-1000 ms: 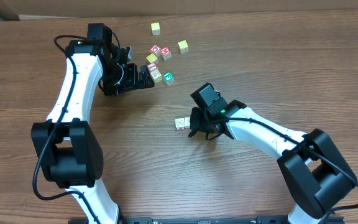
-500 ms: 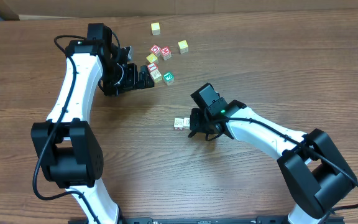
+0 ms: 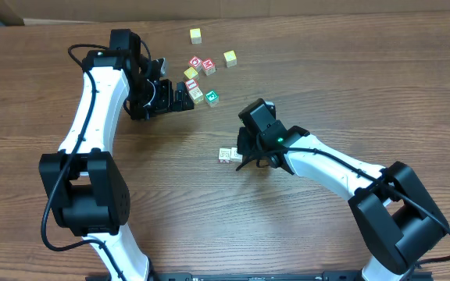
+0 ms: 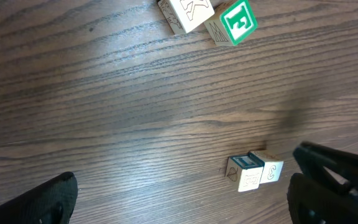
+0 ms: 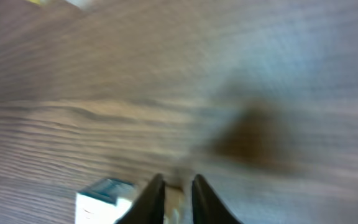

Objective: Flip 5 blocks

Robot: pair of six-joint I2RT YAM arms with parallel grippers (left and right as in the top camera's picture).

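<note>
Beside right fingers (image 5: pixel 155 199), two pale blocks (image 4: pixel 252 171)

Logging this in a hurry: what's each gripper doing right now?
Left gripper: open, holding nothing.
Right gripper: shut, tips beside the pale blocks, nothing visibly gripped.

The brown table top (image 4: pixel 104 106) is seen as streaked, wood-grained board, matt with a faint sheen. The two small pale wooden cubes (image 4: pixel 253 174) are left raw, with thin printed faces. The green-faced wooden cube (image 4: pixel 232 22) is smoothly painted. The white arm shells (image 3: pixel 98 94) are moulded in glossy plastic.
</note>
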